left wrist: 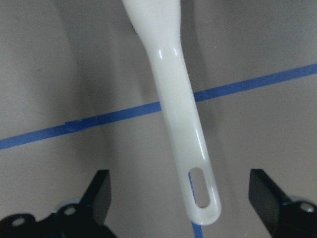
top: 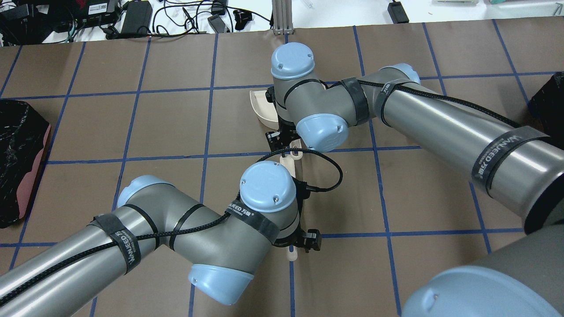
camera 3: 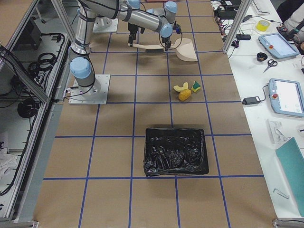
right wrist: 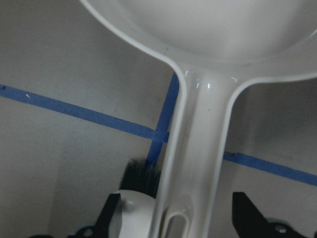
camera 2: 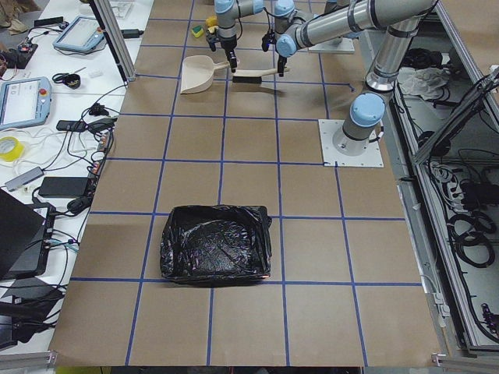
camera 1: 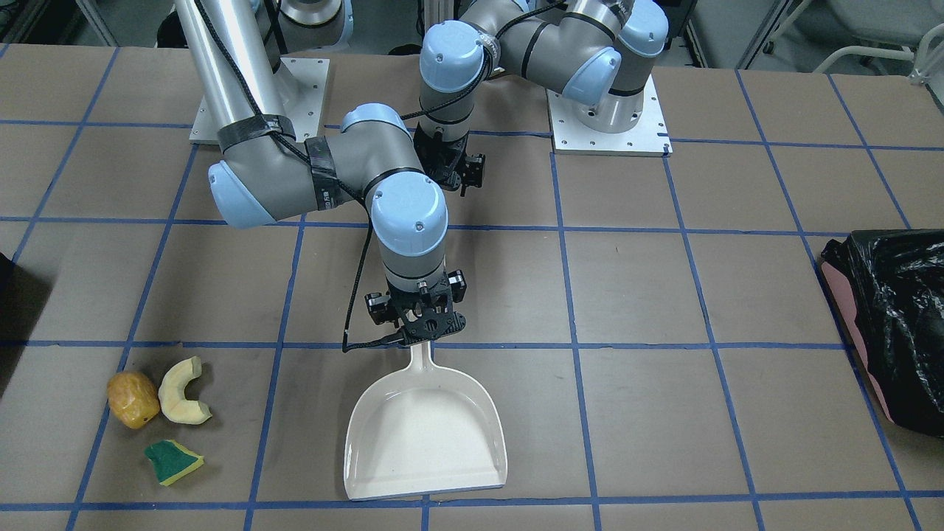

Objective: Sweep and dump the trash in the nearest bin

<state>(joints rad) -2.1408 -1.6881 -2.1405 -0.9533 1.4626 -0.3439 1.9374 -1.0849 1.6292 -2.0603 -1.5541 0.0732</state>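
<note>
The trash lies together on the table: a brown-orange lump [camera 1: 133, 399], a pale yellow crescent [camera 1: 184, 392] and a green-and-yellow sponge chunk [camera 1: 173, 462]. It also shows in the exterior right view [camera 3: 185, 92]. A white dustpan [camera 1: 424, 435] lies flat to their side. My right gripper [camera 1: 422, 328] is open astride the dustpan's handle [right wrist: 193, 148], with gaps on both sides. My left gripper [left wrist: 183, 203] is open astride the white brush's handle [left wrist: 178, 109]. The black bin [camera 3: 175, 156] shows as a dark sliver [camera 1: 4, 280] at the table's edge beyond the trash.
A pink bin lined with a crinkly black bag [camera 1: 885, 317] stands at the table's other end, on my left. The brush [camera 2: 253, 75] lies just behind the dustpan's handle. Both arms crowd the table's middle. Blue tape lines grid the brown table [camera 1: 664, 295].
</note>
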